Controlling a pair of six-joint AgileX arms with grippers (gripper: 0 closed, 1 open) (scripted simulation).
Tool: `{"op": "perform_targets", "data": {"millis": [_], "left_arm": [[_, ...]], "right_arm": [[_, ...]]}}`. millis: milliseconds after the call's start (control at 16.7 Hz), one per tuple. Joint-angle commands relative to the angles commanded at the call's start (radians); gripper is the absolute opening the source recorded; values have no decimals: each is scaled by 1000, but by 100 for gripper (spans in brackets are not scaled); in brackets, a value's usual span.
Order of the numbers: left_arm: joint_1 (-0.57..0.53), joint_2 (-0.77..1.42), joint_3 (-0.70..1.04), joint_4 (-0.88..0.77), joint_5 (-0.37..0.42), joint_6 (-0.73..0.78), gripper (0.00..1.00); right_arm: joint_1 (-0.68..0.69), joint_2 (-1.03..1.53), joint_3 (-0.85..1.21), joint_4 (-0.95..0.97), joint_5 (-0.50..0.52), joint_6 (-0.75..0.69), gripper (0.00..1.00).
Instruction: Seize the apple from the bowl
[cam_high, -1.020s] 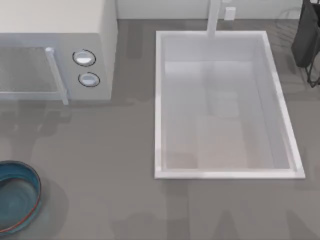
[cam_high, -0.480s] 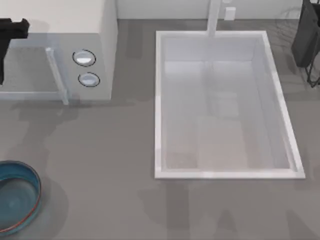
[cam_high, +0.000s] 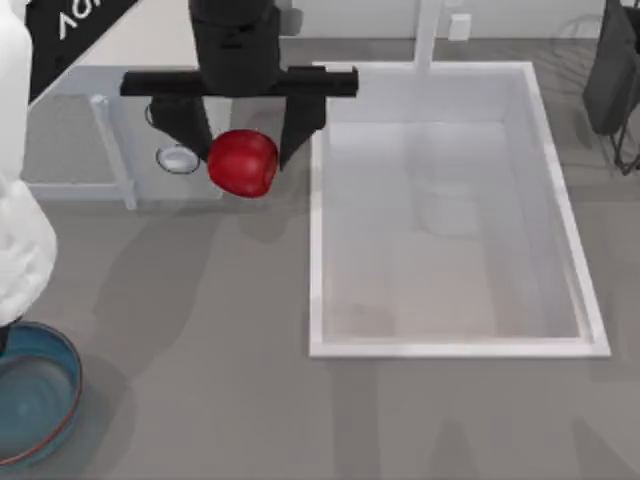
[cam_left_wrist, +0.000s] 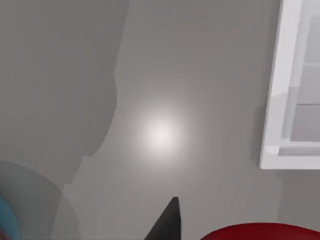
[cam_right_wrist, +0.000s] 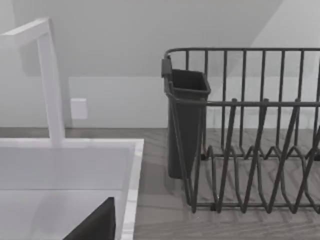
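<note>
My left tool grips the apple between its two fingers, raised over the counter just left of the sink, well clear of the bowl. Being round, the apple shows no long axis.

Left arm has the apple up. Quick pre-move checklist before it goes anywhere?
1. Apple between the left gripper fingers: ok, both dark fingers flank it.
2. Apple out of the bowl: ok, it hangs well away, near the sink rim.
3. Grip firmness: cannot tell; contact faces are hidden.
4. Bowl upright at the table's left edge: ok.
5. Space beneath the apple: ok, left wrist view shows bare counter.
6. Right gripper state: cannot tell; it faces the dish rack.
</note>
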Motion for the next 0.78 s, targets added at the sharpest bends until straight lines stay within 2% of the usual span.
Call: {"op": "perform_targets", "data": {"millis": [180,480,780], "left_arm": [[-73,76,72,18,-2,-72,0],[-74,79,70,20,-1,-74,0],[-72,60,-95,175,-2,-72,0]], "right_arm": [[0,0,0,0,0,0,100],[0,0,0,0,0,0,100],[0,0,0,0,0,0,100]]}}
